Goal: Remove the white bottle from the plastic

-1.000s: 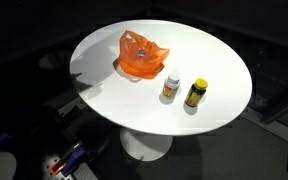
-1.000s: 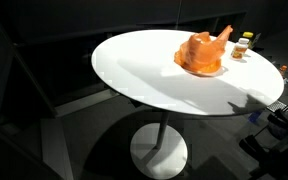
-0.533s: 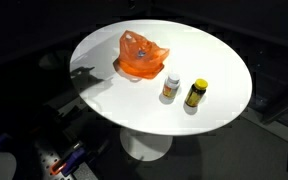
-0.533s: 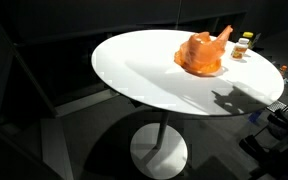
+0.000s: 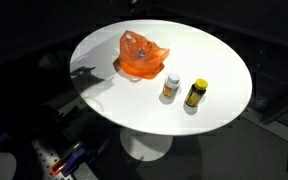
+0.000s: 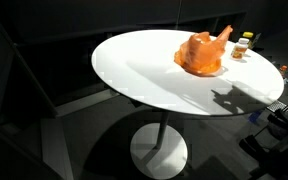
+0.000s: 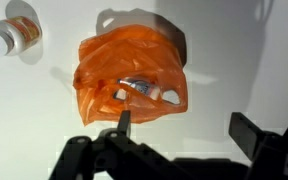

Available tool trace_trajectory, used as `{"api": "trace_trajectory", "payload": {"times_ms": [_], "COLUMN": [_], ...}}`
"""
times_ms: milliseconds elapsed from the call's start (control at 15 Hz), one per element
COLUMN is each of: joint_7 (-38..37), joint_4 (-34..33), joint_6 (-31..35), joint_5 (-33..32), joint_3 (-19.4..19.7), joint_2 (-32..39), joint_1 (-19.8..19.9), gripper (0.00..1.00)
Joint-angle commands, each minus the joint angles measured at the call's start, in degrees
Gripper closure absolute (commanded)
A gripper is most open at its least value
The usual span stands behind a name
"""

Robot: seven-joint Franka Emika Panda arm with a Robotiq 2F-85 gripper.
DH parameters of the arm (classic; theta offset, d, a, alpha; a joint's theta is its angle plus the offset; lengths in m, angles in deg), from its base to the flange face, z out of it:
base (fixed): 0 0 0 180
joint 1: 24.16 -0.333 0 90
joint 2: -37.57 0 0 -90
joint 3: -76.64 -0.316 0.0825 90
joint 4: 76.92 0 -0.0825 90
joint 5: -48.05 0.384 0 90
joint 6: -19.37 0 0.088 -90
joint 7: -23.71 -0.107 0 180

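Orange plastic bag [image 7: 102, 68], white bottle [image 7: 141, 89] inside; hand [image 7: 184, 128] spread wide

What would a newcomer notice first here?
The crumpled orange plastic bag glows against the round white table in a dark room. A white-capped bottle and a yellow bottle stand beside it. In the wrist view the open claw hangs above the bag.

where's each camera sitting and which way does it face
Exterior view: high up, looking down on the round table, orange bag, white-capped bottle and yellow bottle; no arm clearly shows.
Exterior view: lower, side-on across the table toward the bag; part of the arm shows at the lower right.
Wrist view: above the bag, facing straight down; the open hand fills the bottom edge.
Shared: all three show the bag.
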Motion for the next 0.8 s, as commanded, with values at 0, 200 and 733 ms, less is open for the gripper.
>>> {"api": "trace_trajectory", "payload": {"times_ms": [0,200,733], "joint_7": [0.2,1.4,1.5], "joint_4": [-0.7,-1.1,-1.7], "joint_6": [1.3,4.2,8.8], "joint_5": [0.4,1.3,4.7], "joint_3": [0.3,0.4,-0.3], "joint_2": [2.9,6.1,13.1], "joint_1": [0.5,0.9,1.3], "gripper": [0.00,0.00,0.00]}}
